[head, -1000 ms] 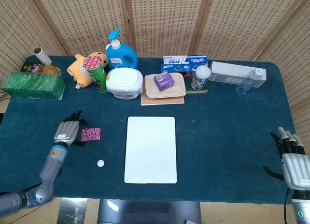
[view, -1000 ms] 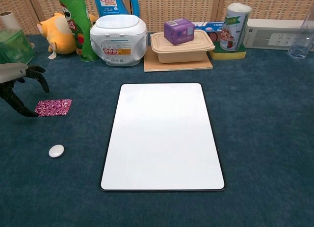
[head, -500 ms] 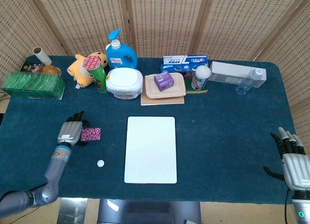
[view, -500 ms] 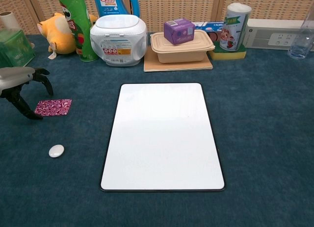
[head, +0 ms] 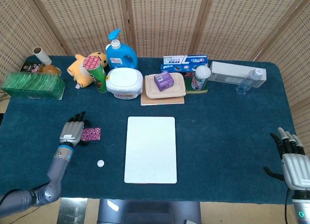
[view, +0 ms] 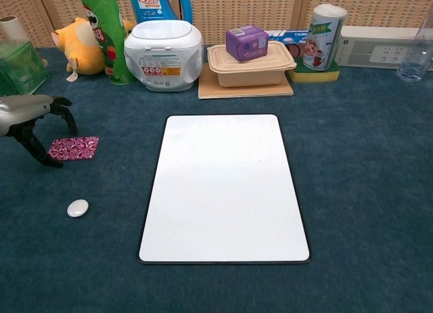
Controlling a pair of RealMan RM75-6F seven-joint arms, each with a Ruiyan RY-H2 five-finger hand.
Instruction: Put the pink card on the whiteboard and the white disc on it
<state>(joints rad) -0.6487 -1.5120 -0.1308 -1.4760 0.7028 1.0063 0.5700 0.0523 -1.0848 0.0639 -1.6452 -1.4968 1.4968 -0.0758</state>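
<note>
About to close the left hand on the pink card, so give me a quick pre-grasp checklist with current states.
1. Left hand at the card, fingers spread around its left edge: ok.
2. Card gripped: not ok, it lies flat on the cloth.
3. Fingertips touching the card: cannot tell.
4. Whiteboard bare for placement: ok.
5. Disc apart from the card and hand: ok.
6. Right hand open, far from the work: ok.

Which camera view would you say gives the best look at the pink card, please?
The chest view: the pink card appears larger there, its patterned face clear, lying flat on the cloth beside the left hand. The head view shows it smaller, its left edge against that hand.
</note>
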